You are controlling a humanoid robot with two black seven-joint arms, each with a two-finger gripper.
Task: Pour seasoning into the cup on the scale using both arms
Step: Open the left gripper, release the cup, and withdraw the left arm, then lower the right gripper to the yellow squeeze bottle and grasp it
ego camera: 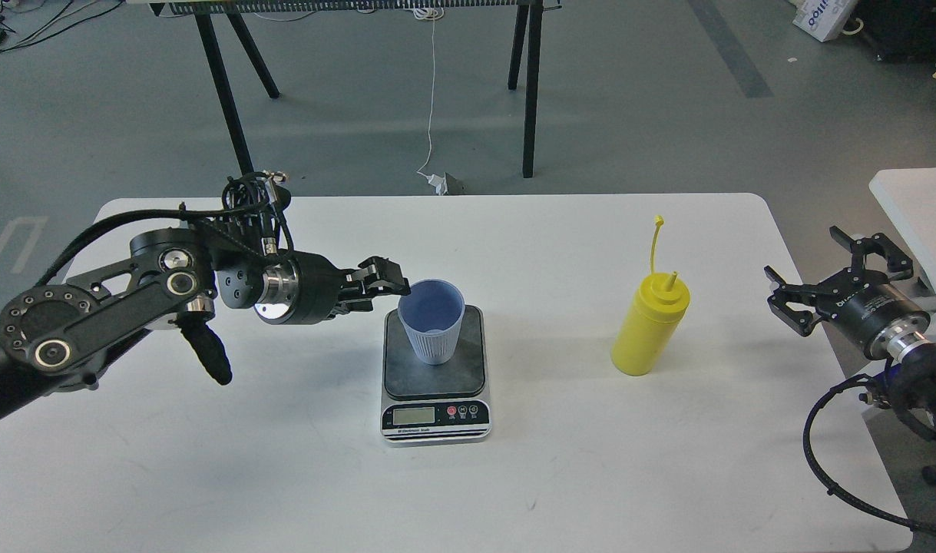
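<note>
Head view: left gripper (387,283) beside cup (431,320); right gripper (836,278) spread, empty.

Pale blue-grey ribbed cup (432,320); dark-topped, silver-fronted kitchen scale (435,376); at three o'clock, a yellow squeeze bottle (649,326); white table (299,461).

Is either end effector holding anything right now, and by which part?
Nothing is clearly held. The left end effector is right at the cup rim, grip unclear. The right end effector is open, apart from the seasoning bottle.
</note>
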